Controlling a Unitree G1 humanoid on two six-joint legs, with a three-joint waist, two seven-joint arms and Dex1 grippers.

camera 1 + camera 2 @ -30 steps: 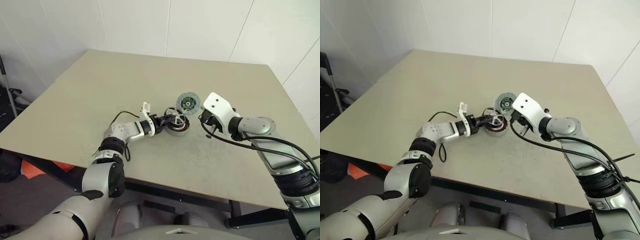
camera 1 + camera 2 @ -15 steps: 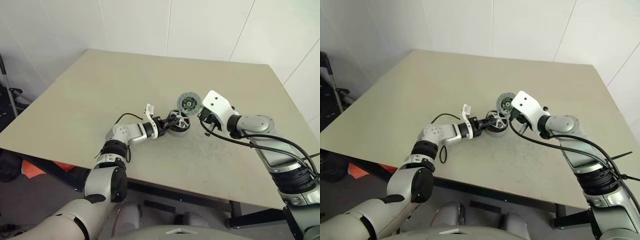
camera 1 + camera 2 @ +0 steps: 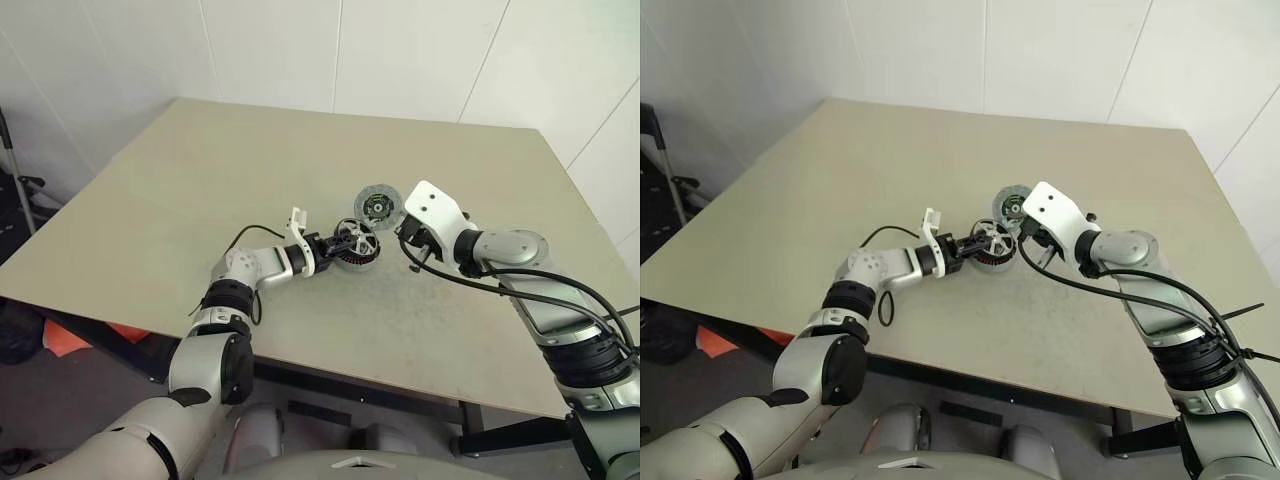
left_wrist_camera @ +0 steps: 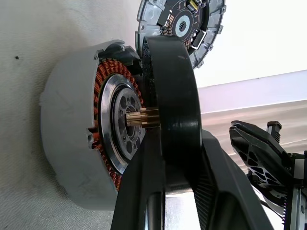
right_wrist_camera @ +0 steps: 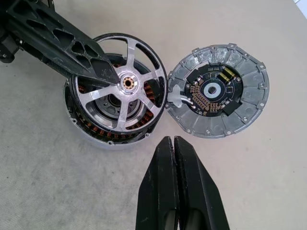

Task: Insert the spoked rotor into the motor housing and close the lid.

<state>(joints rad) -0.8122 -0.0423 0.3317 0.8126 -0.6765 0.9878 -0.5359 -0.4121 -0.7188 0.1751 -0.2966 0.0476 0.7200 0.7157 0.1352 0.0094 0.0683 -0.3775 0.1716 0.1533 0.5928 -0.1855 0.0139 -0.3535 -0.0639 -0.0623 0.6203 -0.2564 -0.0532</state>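
Observation:
The motor housing point(image 5: 94, 130), a squat grey cup with copper windings, stands mid-table. My left gripper point(image 3: 345, 243) is shut on the spoked rotor point(image 5: 127, 81), one finger point(image 5: 72, 43) lying across its rim. The rotor point(image 4: 170, 86) is held face-on just over the housing point(image 4: 72, 134), its small brass shaft pointing into the dark centre with a gap still showing. The lid point(image 5: 216, 91), a round grey disc with a circuit board, lies open beside the housing, joined to it by a white piece. My right gripper point(image 5: 173, 143) is shut and empty, close to the right of housing and lid.
The beige table point(image 3: 200, 180) stretches wide around the parts, with its front edge near me. A black cable point(image 3: 470, 285) loops from my right wrist over the tabletop. White walls stand behind the far edge.

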